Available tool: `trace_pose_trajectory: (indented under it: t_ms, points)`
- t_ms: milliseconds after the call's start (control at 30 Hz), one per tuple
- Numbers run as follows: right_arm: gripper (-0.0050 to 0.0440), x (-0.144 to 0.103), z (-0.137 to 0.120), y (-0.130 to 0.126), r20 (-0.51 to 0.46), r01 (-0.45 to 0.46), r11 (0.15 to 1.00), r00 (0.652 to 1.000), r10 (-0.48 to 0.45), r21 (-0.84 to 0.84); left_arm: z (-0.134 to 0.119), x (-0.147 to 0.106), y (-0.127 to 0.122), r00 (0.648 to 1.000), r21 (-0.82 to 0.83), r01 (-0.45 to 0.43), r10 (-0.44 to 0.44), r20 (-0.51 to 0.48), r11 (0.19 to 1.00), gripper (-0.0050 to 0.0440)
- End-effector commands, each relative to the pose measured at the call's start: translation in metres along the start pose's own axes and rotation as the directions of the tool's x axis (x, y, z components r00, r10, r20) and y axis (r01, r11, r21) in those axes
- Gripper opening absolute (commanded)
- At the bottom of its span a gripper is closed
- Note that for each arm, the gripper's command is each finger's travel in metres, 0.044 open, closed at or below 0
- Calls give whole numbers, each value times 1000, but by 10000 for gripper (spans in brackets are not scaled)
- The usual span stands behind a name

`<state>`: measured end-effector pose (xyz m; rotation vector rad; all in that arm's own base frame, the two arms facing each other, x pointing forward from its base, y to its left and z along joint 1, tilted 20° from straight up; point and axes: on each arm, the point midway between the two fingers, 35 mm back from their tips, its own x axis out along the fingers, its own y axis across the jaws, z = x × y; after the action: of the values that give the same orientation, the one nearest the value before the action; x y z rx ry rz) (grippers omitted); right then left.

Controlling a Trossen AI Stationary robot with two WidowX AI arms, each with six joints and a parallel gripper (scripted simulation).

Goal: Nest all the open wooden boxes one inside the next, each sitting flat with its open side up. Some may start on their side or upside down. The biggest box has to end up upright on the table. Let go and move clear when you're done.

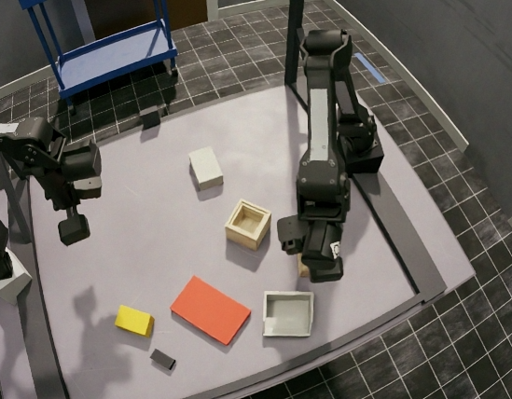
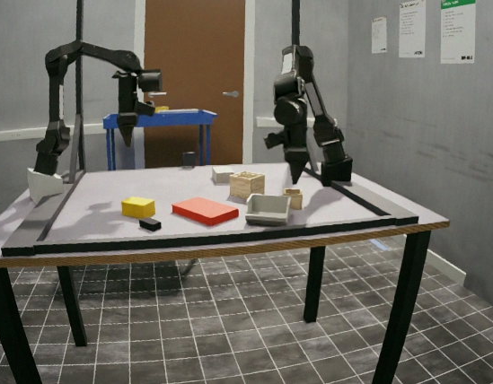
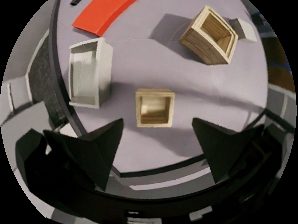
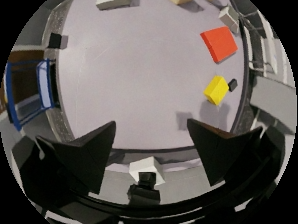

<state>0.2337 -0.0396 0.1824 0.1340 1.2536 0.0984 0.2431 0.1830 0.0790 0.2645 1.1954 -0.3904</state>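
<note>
1. Dark tiles [image 1: 433, 354] [image 2: 215, 314] cover the floor around a pale table [image 1: 153, 242] [image 2: 125, 179] [image 3: 130, 145] [image 4: 125, 90].
2. Beyond its far edge, toward the left, stands a blue cart [image 1: 119, 74] [image 2: 183, 118] [image 4: 45, 85].
3. On the scene's right, the left gripper [image 1: 309, 256] [image 2: 297, 175] [image 3: 159, 122] hangs above the small box with its fingers wide and nothing between them.
4. On the scene's left, the right gripper [image 1: 74, 230] [image 2: 127, 136] [image 4: 152, 123] is also wide and unloaded, high over the table.
5. An orange slab [image 1: 211, 309] [image 2: 206, 211] [image 3: 102, 15] [image 4: 220, 45] lies flat, near the middle of the near side.
6. Just right of it sits the grey tray [image 1: 288, 314] [image 2: 268, 217] [image 3: 102, 75] [image 4: 227, 19], hollow side up.
7. Farther back, the big box [image 1: 242, 235] [image 2: 247, 187] [image 3: 202, 42] stands upright, with a second rim showing inside its opening.
8. Behind it lies a white block [image 1: 205, 168] [image 2: 222, 174] [image 3: 246, 30] [image 4: 114, 4].
9. Left of the slab is a yellow block [image 1: 134, 321] [image 2: 138, 207] [image 4: 216, 91].
10. The small box [image 1: 303, 268] [image 2: 294, 199] [image 3: 170, 110] stands open side up behind the tray, apart from the big box.
11. A black block [image 1: 163, 359] [image 2: 150, 224] [image 4: 233, 84] lies nearest, beside the yellow one.
</note>
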Motion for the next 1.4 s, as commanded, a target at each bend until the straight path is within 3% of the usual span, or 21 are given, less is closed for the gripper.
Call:
trace_pose_trajectory:
  t_ms: [0,733,1233,1300,1367]
  points:
    - [400,-5,1,1,17,7,1000,1000,-7,-4,4,-6,5,1000,6,-22,22,5,1000,400]
    - [400,-4,2,0,16,4,1000,1000,-4,-4,3,-6,3,1000,7,-20,20,7,1000,400]
    - [400,-4,2,0,16,4,1000,1000,-4,-4,3,-6,3,1000,7,-20,20,7,1000,40]
    - [400,-4,2,0,16,4,1000,1000,-4,-4,3,-6,3,1000,7,-20,20,7,1000,40]
    - [400,-4,2,0,16,4,1000,1000,-4,-4,3,-6,3,1000,7,-20,20,7,1000,0]
